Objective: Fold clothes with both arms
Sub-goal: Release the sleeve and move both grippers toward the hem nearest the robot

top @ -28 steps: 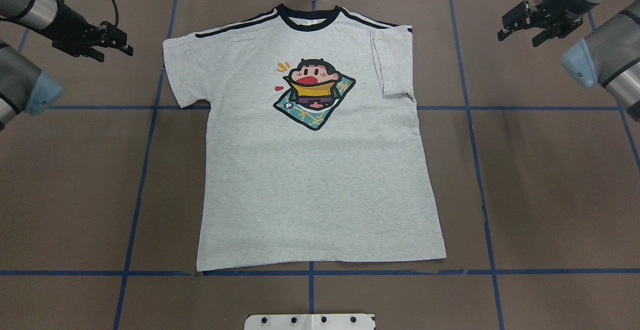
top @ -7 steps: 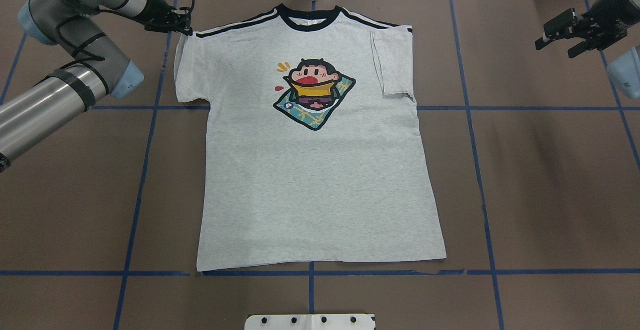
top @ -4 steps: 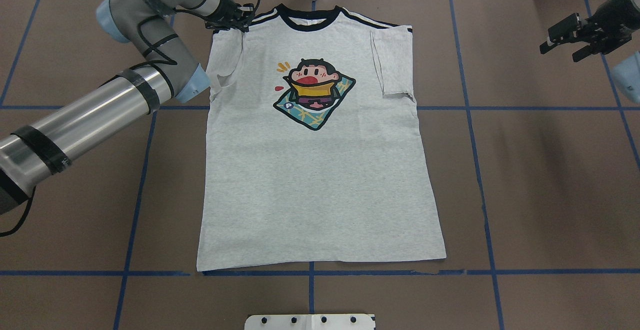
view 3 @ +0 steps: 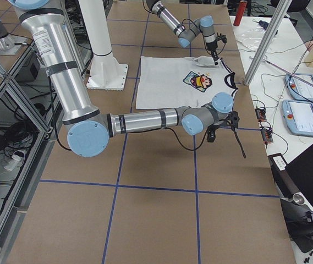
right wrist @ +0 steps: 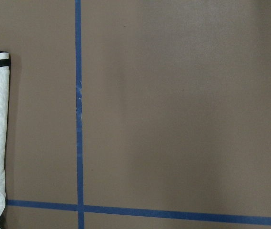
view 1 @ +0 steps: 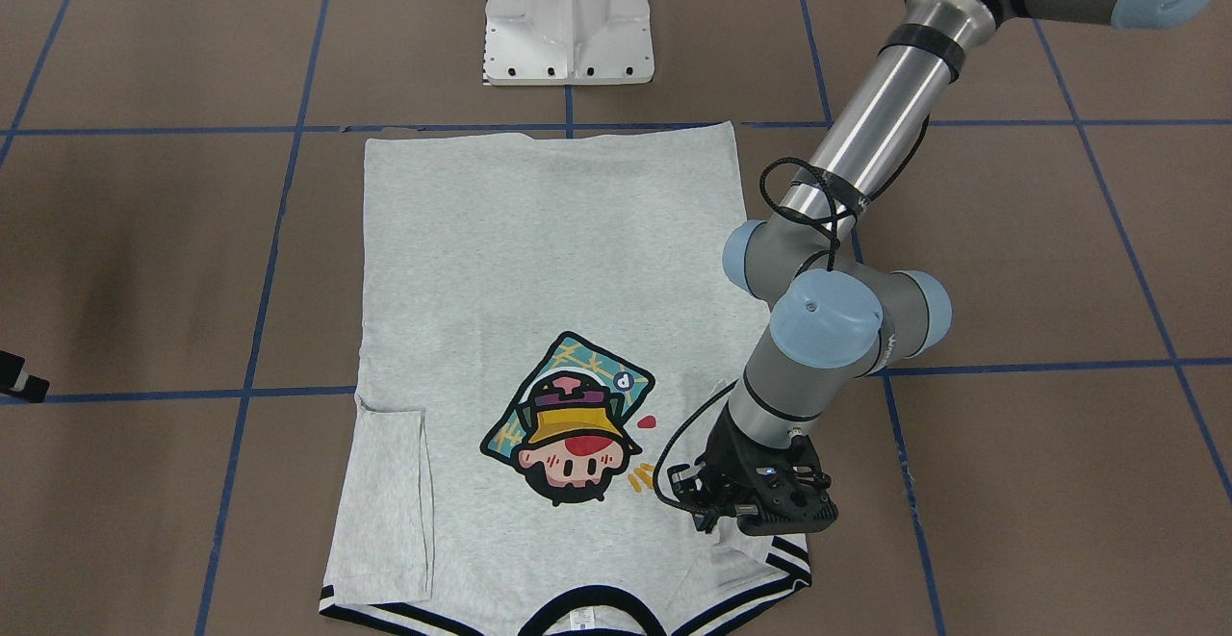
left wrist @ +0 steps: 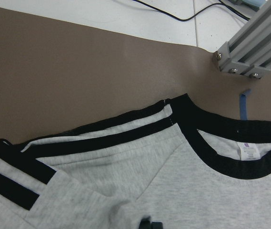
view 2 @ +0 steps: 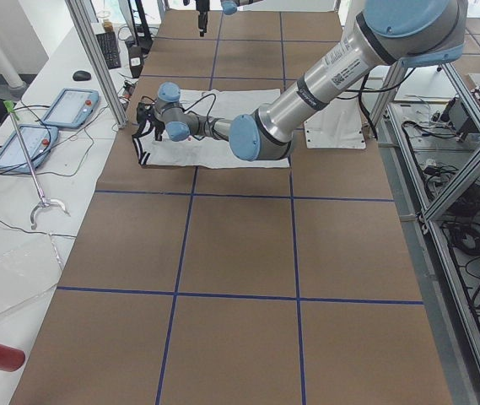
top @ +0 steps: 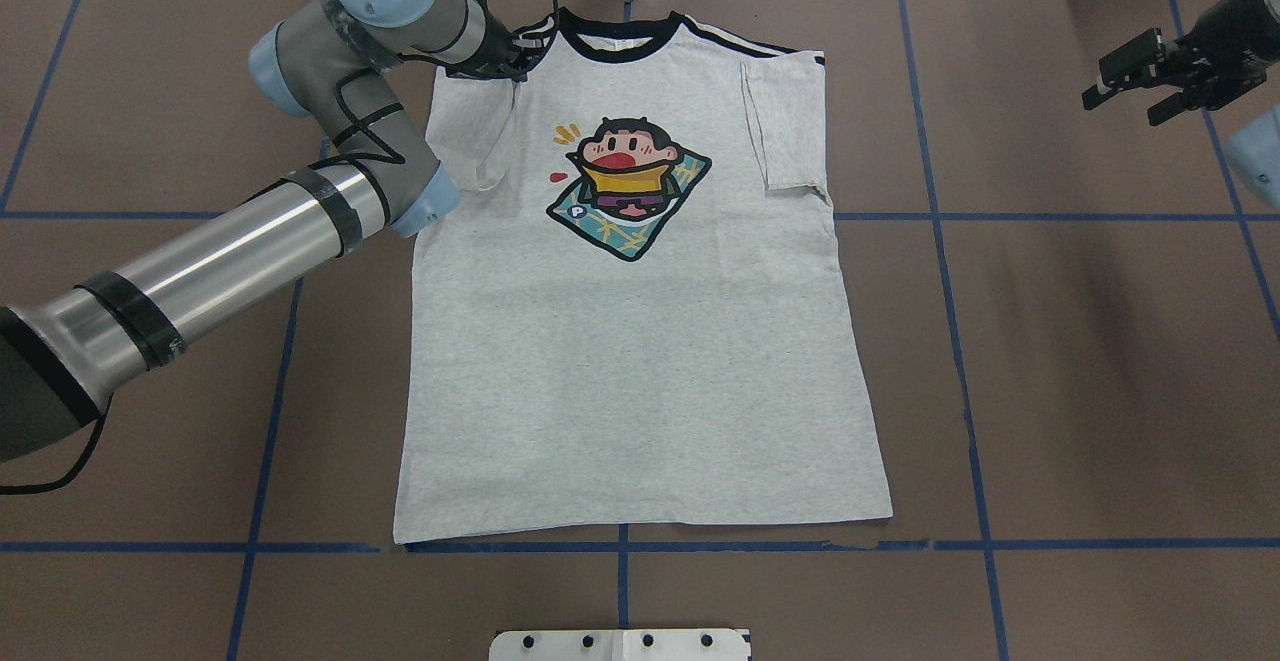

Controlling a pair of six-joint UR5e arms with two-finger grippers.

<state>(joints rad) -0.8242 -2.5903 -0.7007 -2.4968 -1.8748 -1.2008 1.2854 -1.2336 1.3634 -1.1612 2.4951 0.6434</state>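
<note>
- Grey heather cloth of the T-shirt [top: 640, 371] lies flat, print up, in the middle of the brown tabletop [top: 1100, 361]. Its long axis runs from the hem, near the robot's base, to the black collar [left wrist: 192, 126] at the far edge.
- We see the left pincer [view 1: 712, 519] low over the shoulder on its own side, just beside the collar. It is pinching the sleeve [top: 470, 136], which is doubled inward over the chest (the wrist camera shows only a sliver of fingertip, so we judge the grip mainly from how the cloth peaks up to it).
- We find the right pincer [top: 1130, 93] spread and holding nothing. It hovers well apart from the shirt, out past the other sleeve [top: 785, 121], which lies folded in.
- We judge that the coming move turns on direction. The sleeve must go down across the long axis, toward the print [top: 628, 186], and the left arm [top: 220, 251] is far nearer to lay it flat.
</note>
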